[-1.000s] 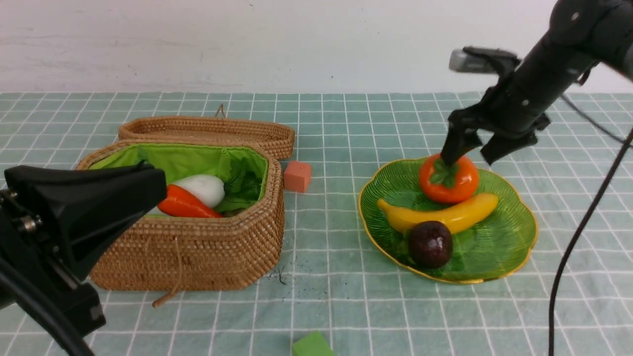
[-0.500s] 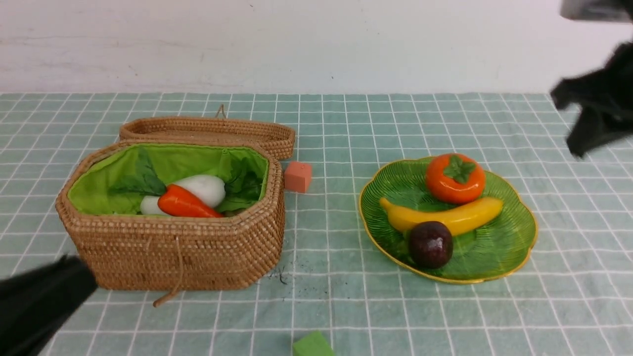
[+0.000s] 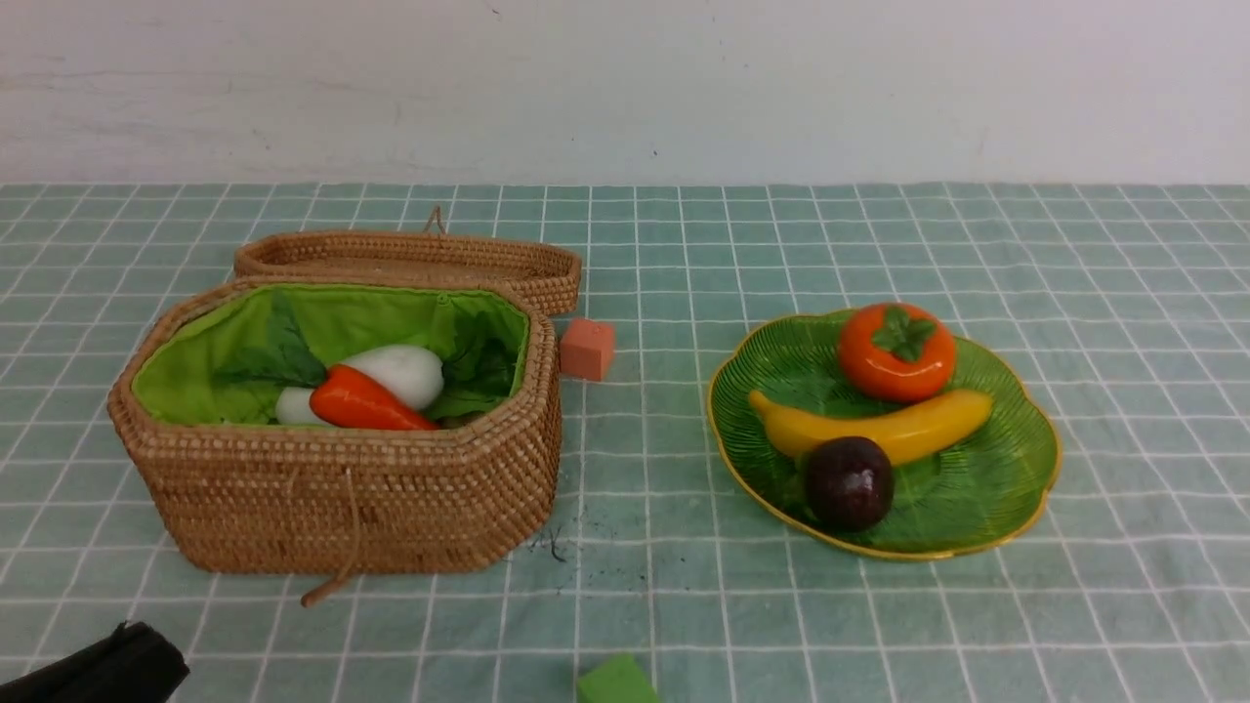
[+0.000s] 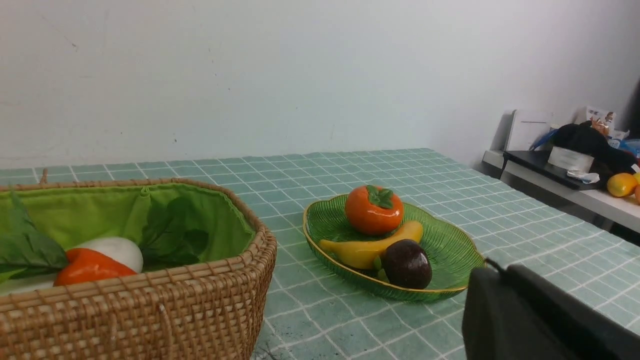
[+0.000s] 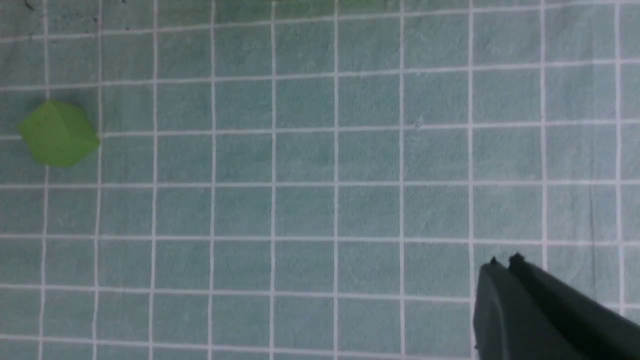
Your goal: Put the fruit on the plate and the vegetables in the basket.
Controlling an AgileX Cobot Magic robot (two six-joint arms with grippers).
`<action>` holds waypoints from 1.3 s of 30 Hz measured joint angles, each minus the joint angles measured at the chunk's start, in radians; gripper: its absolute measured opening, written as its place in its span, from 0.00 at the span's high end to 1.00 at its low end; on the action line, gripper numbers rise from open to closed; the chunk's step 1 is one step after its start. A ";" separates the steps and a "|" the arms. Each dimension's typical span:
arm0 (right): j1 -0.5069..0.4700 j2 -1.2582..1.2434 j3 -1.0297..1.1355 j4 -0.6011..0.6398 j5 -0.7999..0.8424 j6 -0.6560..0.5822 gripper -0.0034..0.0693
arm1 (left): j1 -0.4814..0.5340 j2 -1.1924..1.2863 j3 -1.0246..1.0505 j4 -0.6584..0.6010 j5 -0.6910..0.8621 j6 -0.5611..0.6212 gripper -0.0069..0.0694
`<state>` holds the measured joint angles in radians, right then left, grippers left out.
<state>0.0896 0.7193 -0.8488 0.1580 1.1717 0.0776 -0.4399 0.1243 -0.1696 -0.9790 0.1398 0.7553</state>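
Nearest the camera, well in front of the basket (image 3: 342,488), a small green cube (image 3: 615,682) lies on the checked cloth (image 3: 684,605); it also shows in the right wrist view, well apart from the right gripper (image 5: 502,262), whose fingertips look pressed together with nothing between them. Of the left gripper (image 4: 492,272) only a dark tip shows, low and in front of the basket's left end; I cannot tell how its jaws stand.

The basket stands open; inside, against the green lining, a carrot (image 3: 366,402) rests across a white radish (image 3: 391,376), their long axes running roughly along the basket. No eggplant or gourd is visible in it or on the cloth. To the right of the basket, well apart, the plate (image 3: 1025,469) carries the mangosteen (image 3: 848,482) at its near side, the banana (image 3: 879,430) lying crosswise behind it, and the persimmon (image 3: 896,351) farthest back, touching the banana.

Just beside the basket's far right corner sits a salmon-pink cube (image 3: 587,349); behind the basket lies its lid (image 3: 410,262).

Judging by this, nothing seen is left to sort. The fruit lies ahead on the right arm's side, the basket on the left arm's
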 joint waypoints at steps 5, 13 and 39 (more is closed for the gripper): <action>0.000 -0.275 0.150 -0.014 -0.264 0.002 0.95 | 0.000 0.000 0.003 -0.002 -0.001 0.000 0.93; 0.000 -0.498 0.263 -0.029 -0.336 0.004 0.93 | 0.000 0.000 0.004 -0.002 -0.001 0.000 0.93; -0.068 -0.731 0.868 -0.158 -0.802 -0.004 0.98 | 0.000 -0.002 0.004 -0.003 -0.007 0.000 0.92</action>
<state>0.0215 -0.0113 0.0193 0.0000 0.3701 0.0738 -0.4399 0.1225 -0.1660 -0.9821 0.1331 0.7553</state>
